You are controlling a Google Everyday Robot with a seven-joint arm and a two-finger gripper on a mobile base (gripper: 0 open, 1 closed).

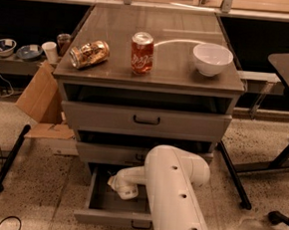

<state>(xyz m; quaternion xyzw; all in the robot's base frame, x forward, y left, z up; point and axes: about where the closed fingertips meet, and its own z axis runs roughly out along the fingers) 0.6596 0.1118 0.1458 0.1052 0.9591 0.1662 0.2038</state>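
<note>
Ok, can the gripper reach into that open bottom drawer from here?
Likely yes: the gripper sits inside the pulled-out bottom drawer, with nothing visible between it and the drawer floor.

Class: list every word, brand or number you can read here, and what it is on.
Red can: white script, too blurred to read.
Tipped can: print too blurred to read.
Bowl: no text.
Gripper, down in the open bottom drawer: no text shows.
</note>
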